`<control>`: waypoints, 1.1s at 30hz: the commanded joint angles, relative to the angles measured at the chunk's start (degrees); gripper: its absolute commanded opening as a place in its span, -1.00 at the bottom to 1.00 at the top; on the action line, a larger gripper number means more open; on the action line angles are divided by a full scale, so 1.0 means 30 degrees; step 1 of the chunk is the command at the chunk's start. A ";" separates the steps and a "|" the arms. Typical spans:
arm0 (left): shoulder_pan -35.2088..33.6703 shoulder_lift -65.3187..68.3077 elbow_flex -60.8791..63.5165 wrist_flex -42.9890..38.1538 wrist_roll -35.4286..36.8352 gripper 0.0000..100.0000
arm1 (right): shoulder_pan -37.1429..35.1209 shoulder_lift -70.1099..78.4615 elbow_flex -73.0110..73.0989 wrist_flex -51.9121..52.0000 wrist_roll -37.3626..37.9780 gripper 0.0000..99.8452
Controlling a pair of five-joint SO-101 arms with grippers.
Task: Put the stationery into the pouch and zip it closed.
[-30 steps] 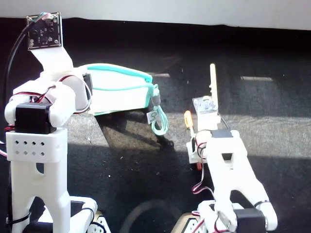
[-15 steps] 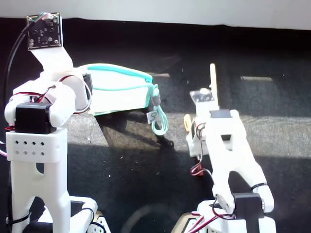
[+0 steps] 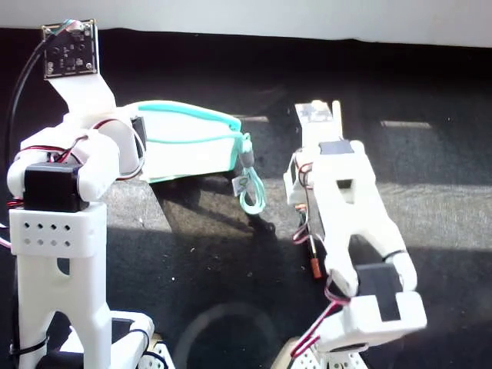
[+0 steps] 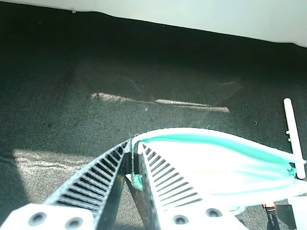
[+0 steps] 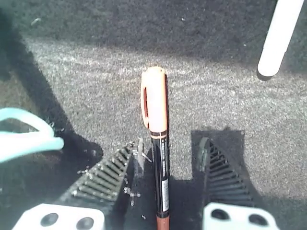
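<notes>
Pickup stage of packing the stationery. Left gripper (image 4: 133, 149) pressed together on the end seam of the white pouch (image 3: 188, 146), holding it apparently clear of the dark table cloth (image 3: 430, 231). Teal zipper (image 3: 184, 110) parted, mouth open toward the other arm, teal wrist loop (image 3: 250, 192) hanging from the far end. Right gripper (image 5: 170, 143) spread, low over the cloth, astride the orange-capped pen (image 5: 154, 103) lying flat near the loop and outside the pouch. Barrel close against one jaw, clear gap to the other, no pinch yet. White pen (image 5: 280, 36) flat on the cloth beyond, apart from both.

Handling, as judged: orange-capped pen light and rigid, with a smooth round barrel, hence liable to roll or swivel under an off-centre squeeze. Best taken across the barrel near mid-length, below the cap, jaws square to its axis. Pouch soft and sagging, supported at one end only, likely to yield under a pushing pen tip. Calls for entry along the open mouth rather than against the fabric.
</notes>
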State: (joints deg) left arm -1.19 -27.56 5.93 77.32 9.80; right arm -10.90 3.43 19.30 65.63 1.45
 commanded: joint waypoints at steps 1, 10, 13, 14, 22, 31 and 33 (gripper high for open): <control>0.0396 0.0220 0.0103 0.0059 -0.0088 -0.98 | -0.0190 0.1744 -0.2447 -0.0308 -0.0322 -0.62; 0.0366 0.0337 0.0132 0.0000 -0.0117 -0.98 | -0.1216 0.4059 -0.4059 -0.0132 -0.0322 -0.62; 0.0366 0.0366 0.0132 0.0000 -0.0117 -0.98 | -0.1158 0.4674 -0.4059 -0.1040 -0.0293 -0.62; 0.0366 0.0366 0.0132 0.0000 -0.0117 -0.98 | -0.1099 0.4996 -0.4059 -0.1304 -0.0264 -0.62; 0.0366 0.0337 0.0132 0.0000 -0.0117 -0.98 | -0.0894 0.7370 -0.4733 -0.1538 -0.0234 -0.62; 0.0308 0.0249 0.0103 0.0088 -0.0147 -0.98 | -0.0894 0.7575 -0.4762 -0.1421 -0.0234 -0.99; 0.0278 0.0249 0.0103 0.0088 -0.0147 -0.98 | -0.0894 0.7458 -0.4938 -0.0806 -0.0264 -0.99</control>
State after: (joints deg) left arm -1.10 -27.56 5.93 77.32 9.80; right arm -13.45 26.02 5.67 62.11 0.92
